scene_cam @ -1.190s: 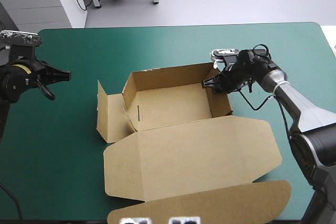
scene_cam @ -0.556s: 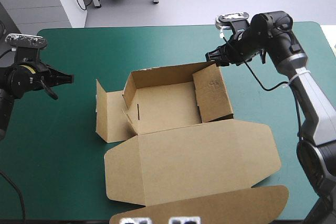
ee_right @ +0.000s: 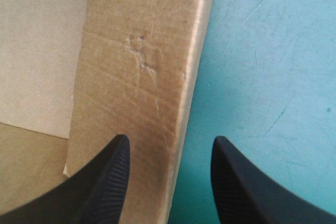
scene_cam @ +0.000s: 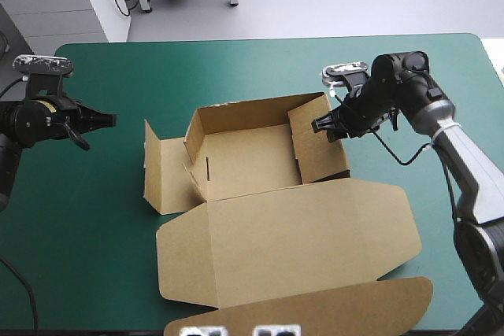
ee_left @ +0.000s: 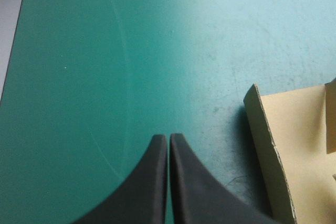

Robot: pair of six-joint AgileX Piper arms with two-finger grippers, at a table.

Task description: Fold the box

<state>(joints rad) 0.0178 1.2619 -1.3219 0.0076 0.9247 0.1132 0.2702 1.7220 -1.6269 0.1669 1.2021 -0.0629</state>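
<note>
Cardboard makes up the brown box [scene_cam: 252,159], which sits as an open tray at the middle of the counter, on its teal-green cover [scene_cam: 118,257]. Its lid [scene_cam: 291,238] lies flat and spreads out toward 6 o'clock, reaching the near edge. The far wall [scene_cam: 252,116] stands at 12 o'clock, a side flap [scene_cam: 161,167] sticks out at 9 o'clock, and the right wall [scene_cam: 319,143] at 3 o'clock tilts inward over the tray. The right hand [scene_cam: 319,126] sits near the middle of that right wall, at about 2 o'clock from the tray's middle. In its wrist view the right hand [ee_right: 170,140] is wide, its black fingers [ee_right: 107,182] apart with the wall's outer edge between them. One finger is over the board of the box [ee_right: 136,51], the other over the cover [ee_right: 273,51]. The left hand [scene_cam: 110,120] hangs well apart from the box at 9 o'clock, near the counter's left edge. Its wrist view shows the left hand [ee_left: 168,137] closed on nothing, tips meeting over bare cover [ee_left: 105,51], with the side flap [ee_left: 299,145] just beside it.
</note>
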